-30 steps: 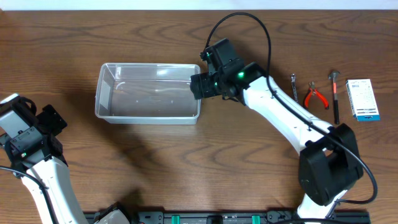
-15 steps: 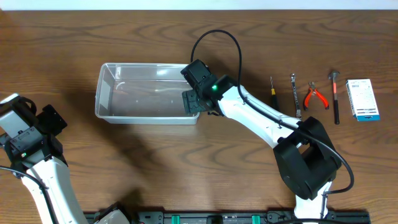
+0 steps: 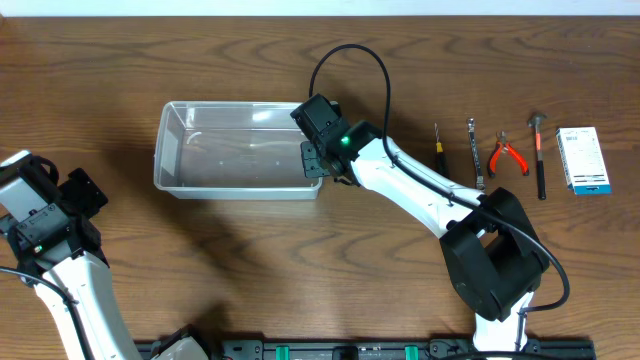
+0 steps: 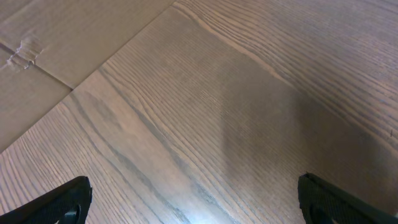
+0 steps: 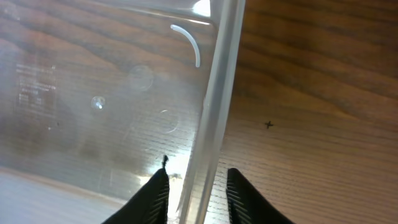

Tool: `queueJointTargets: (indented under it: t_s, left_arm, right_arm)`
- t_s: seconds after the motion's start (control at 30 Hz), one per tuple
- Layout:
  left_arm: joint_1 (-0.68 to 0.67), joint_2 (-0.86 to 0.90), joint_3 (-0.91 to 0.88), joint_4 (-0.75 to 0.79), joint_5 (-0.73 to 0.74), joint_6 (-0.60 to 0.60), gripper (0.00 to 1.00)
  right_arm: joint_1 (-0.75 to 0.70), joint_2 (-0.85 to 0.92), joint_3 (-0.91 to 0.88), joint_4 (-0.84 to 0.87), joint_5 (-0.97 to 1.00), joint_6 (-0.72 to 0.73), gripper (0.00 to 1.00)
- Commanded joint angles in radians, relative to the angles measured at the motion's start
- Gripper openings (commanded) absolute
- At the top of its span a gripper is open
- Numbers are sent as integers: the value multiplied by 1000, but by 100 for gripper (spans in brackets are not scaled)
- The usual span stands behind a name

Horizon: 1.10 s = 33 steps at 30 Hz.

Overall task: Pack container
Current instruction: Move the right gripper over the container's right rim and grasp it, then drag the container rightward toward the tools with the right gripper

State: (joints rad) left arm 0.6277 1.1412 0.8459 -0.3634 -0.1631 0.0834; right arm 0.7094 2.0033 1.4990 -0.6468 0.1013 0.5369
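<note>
The container (image 3: 238, 186), a clear plastic bin with nothing in it, lies left of the table's centre. My right gripper (image 3: 311, 160) is at its right end. In the right wrist view, the right gripper (image 5: 198, 186) straddles the container's right wall (image 5: 217, 93), one finger inside the bin and one outside. The jaws are drawn in close, with a thin gap still showing on each side of the wall. My left gripper (image 3: 84, 192) hangs at the table's left edge, far from the bin. In its wrist view the left gripper (image 4: 199, 202) is wide open over bare wood.
Right of the arm lie a thin screwdriver (image 3: 436, 146), a metal tool (image 3: 474, 152), red-handled pliers (image 3: 509, 156) and a small hammer (image 3: 540, 158) in a row. A white box with blue print (image 3: 582, 158) sits at the far right.
My right arm swung left to the bin's right wall, uncovering the screwdriver. Its jaws then narrowed around the wall. The left arm has not moved.
</note>
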Motion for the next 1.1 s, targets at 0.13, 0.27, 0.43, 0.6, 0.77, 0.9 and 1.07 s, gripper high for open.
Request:
queueJointTargets:
  t_s: [0.13,0.27,0.43,0.6,0.77,0.9,1.07]
  left_arm:
    - [5,4,9,-3,6,10,98]
    - [5,4,9,-3,6,10,98]
    - [5,4,9,-3,6,10,98]
    - [5,4,9,-3,6,10,98]
    - [5,4,9,-3,6,10,98]
    - [5,4,9,-3,6,10,98]
    - [5,4,9,-3,6,10,98]
  right_arm:
    - [5,12,21,0,68,1,21]
    - [3,12,21,-5,98,1,16]
    - [-2,11,21,-36,189,1,8]
    - [-22,11,21,-89,210,5,3]
    - [-64,11,21,-202,217,119,1]
    - [-113,10,21,-278,217,146,1]
    - [-156,5,21,-339,247,146,1]
